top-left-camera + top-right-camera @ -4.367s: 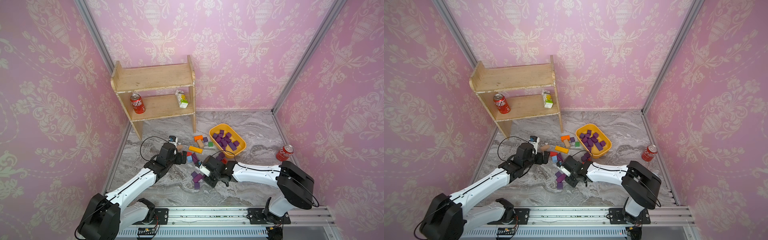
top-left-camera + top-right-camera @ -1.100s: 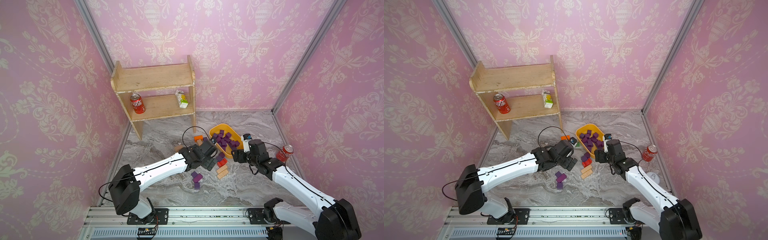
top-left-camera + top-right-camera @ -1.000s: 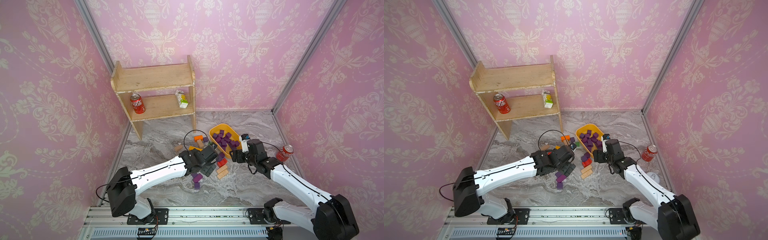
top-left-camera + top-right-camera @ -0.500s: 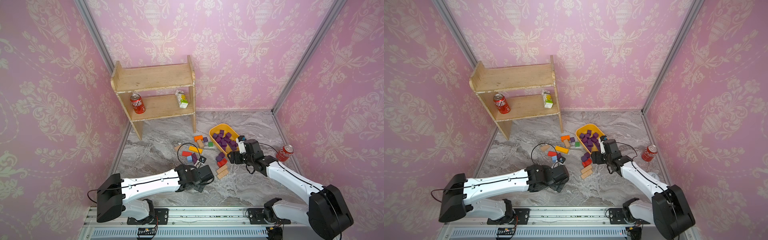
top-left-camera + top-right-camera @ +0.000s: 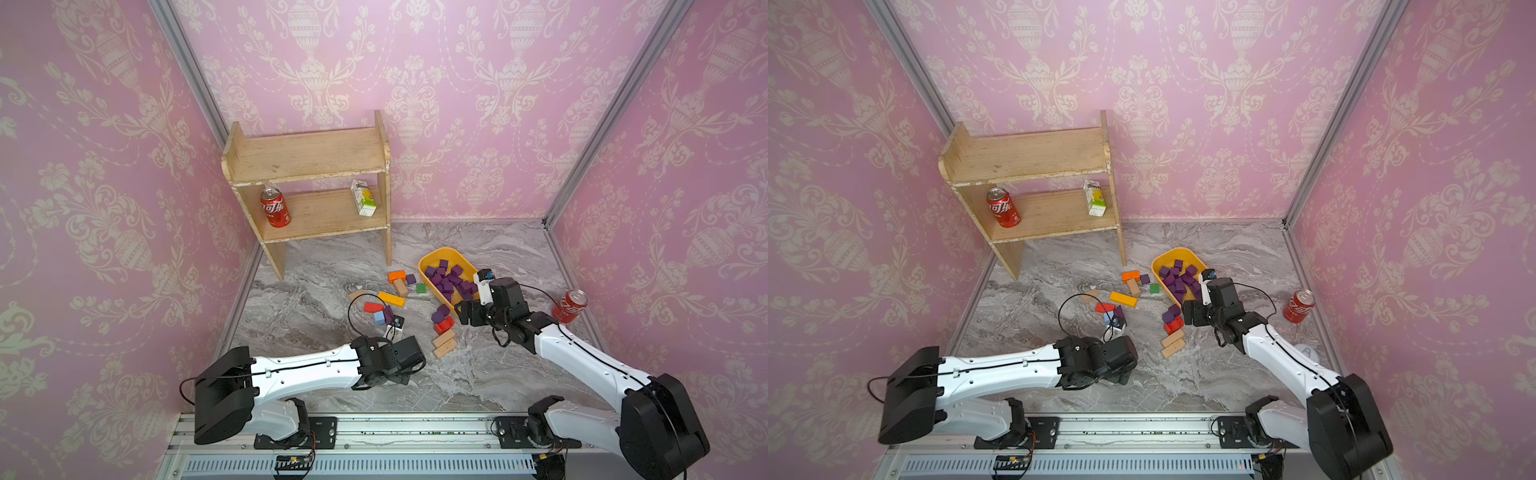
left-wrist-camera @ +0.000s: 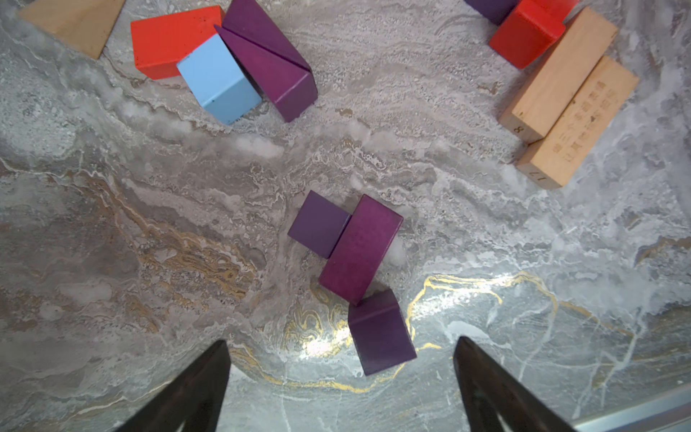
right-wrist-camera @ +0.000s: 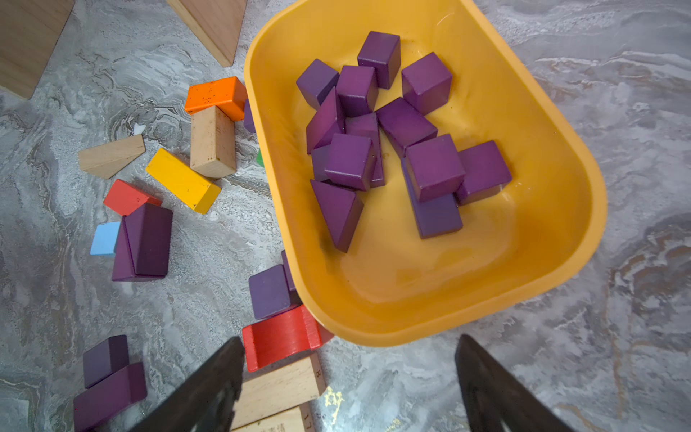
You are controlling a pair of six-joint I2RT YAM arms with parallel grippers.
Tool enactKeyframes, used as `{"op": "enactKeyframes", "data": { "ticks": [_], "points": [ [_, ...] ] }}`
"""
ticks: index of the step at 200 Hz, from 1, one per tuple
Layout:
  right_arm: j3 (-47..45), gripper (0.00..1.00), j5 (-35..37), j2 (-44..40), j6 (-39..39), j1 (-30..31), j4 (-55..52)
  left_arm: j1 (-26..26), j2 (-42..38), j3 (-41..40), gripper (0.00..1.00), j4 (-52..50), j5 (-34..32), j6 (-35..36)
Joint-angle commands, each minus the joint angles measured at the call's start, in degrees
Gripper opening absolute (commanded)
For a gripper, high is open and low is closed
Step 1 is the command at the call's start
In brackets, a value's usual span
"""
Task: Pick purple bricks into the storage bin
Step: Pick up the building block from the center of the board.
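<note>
The grey marble desk [image 5: 332, 257] carries the yellow storage bin [image 7: 561, 149], which holds a heap of purple bricks [image 7: 433, 166]. I judge the sorting well along but not done.

More purple lies loose on the desk:
- a cluster of three [image 6: 359, 247]
- a wedge pair [image 7: 146, 239] against a blue block [image 7: 104, 237]
- a purple cube [image 7: 269, 291] touching the bin's outer wall, beside a red block [image 7: 280, 336]

My right fingers [image 7: 209, 385] hang spread and empty just off the bin's end. My left fingers [image 6: 194, 389] are spread and empty above the cluster of three.

The step in hand is a fresh pick. Next I should lower the left fingers astride the end cube [image 6: 381, 333] lying closest to them, keep clear of the bar it touches, then close.
</note>
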Motion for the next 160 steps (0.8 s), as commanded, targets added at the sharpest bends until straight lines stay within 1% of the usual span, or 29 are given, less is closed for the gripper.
{"op": "enactKeyframes", "data": {
  "ticks": [1,39,59,88,101,118,152,160],
  "points": [
    [0.3,0.89,0.6,0.5,-0.4,0.4,0.1,-0.5,-0.3,0.2,0.92,0.4,0.4,-2.9],
    [0.6,0.89,0.7,0.6,-0.4,0.4,-0.3,-0.4,1.0,-0.6,0.80,2.2,3.4,-3.8],
    [0.5,0.89,1.5,0.2,-0.5,0.4,-0.5,-0.4,1.2,-0.3,0.79,0.3,4.1,-6.1],
    [0.7,0.89,1.8,0.5,-0.6,0.4,-0.8,-0.4,1.0,-1.8,0.78,0.7,5.8,-9.5],
    [0.7,0.89,2.1,0.5,-0.6,0.4,-0.9,-0.4,1.5,-2.1,0.76,0.8,5.9,-9.8],
    [0.7,0.89,2.4,0.4,-0.5,0.3,-1.0,-0.4,2.7,-1.9,0.69,1.2,6.1,-9.6],
    [0.7,0.89,2.7,0.5,-0.5,0.4,-1.1,-0.4,6.1,-1.0,0.69,2.8,7.0,-9.0],
    [0.7,0.89,2.7,0.7,-0.4,0.4,-1.1,-0.4,6.7,-0.8,0.67,3.2,7.4,-8.8]
  ]
}}
